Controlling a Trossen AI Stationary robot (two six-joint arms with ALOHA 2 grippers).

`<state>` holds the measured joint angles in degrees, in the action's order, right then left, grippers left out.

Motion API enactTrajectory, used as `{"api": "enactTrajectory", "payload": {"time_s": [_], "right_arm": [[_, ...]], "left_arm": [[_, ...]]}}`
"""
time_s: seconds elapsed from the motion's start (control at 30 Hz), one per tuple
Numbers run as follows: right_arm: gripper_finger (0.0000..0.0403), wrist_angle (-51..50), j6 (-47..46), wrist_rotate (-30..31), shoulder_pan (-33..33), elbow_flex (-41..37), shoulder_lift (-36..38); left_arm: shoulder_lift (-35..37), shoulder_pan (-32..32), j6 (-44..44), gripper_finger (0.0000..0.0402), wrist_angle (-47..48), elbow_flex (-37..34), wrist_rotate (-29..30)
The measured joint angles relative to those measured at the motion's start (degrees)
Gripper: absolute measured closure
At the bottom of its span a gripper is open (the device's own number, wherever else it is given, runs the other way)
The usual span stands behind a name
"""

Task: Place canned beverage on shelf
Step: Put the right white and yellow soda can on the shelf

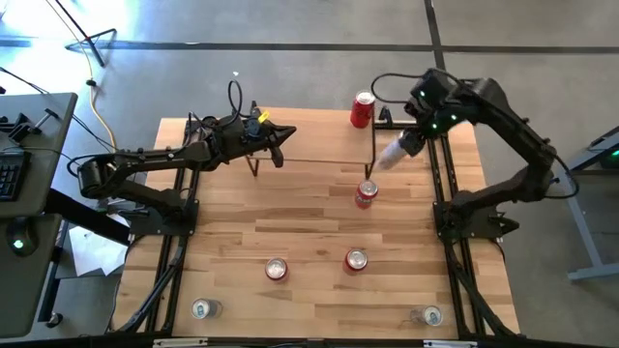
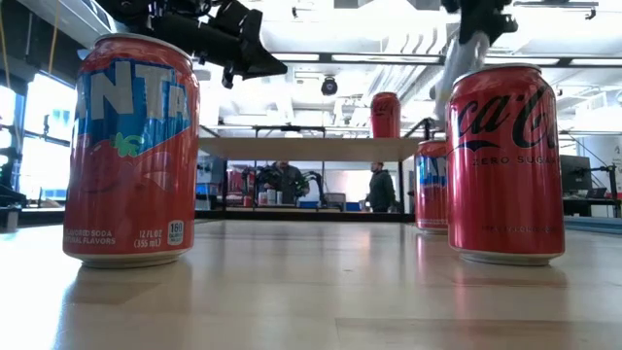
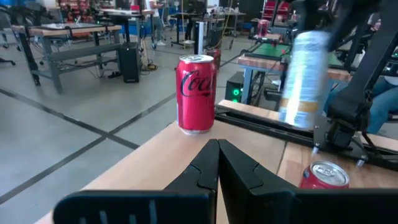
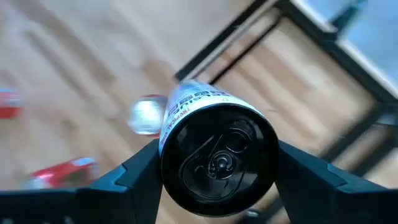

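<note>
The shelf [image 1: 319, 140], a small rack with a light wooden top on black wire legs, stands at the table's far middle. A red cola can [image 1: 363, 109] [image 3: 196, 93] stands upright on its far right corner. My right gripper [image 1: 411, 140] [image 4: 217, 165] hangs above the shelf's right end, shut on a white can [image 1: 392, 155] [image 3: 305, 78]. My left gripper [image 1: 280, 145] [image 3: 217, 149] is shut with nothing in it, level over the shelf's left part, pointing toward the cola can. My right gripper pinches the white can between its two fingers [image 4: 140, 168], one on each side of the wall near the top end [image 4: 171, 155]. The fingers come from above, slanting down, across the can. The can is lifted clear and tilted, its bottom end lower, toward the shelf.
A red can [image 1: 366, 193] stands on the table by the shelf's right front leg. Two red cans [image 1: 277, 269] [image 1: 356, 259] stand nearer the front, and two silver-topped cans [image 1: 201, 309] [image 1: 430, 315] sit at the front corners. Black frame rails [image 1: 445, 184] line both table sides.
</note>
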<state>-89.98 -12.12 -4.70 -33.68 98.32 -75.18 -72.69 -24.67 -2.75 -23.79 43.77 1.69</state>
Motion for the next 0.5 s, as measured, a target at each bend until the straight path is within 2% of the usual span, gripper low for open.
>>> {"api": "enactTrajectory", "payload": {"time_s": [0.13,0.33,0.5], "right_arm": [[0.0162,0.01,-4.53,-1.69,4.51,0.00,2.42],[0.0162,0.56,-7.22,1.42,9.17,0.00,2.72],[0.0162,6.83,-7.43,1.47,11.26,0.00,1.21]], "left_arm": [[0.01,0.04,-0.01,0.0401,-0.01,0.00,0.00],[0.01,0.28,-0.02,0.0401,-0.03,0.00,0.02],[0.01,1.41,0.48,0.0402,-0.03,0.00,0.00]]}}
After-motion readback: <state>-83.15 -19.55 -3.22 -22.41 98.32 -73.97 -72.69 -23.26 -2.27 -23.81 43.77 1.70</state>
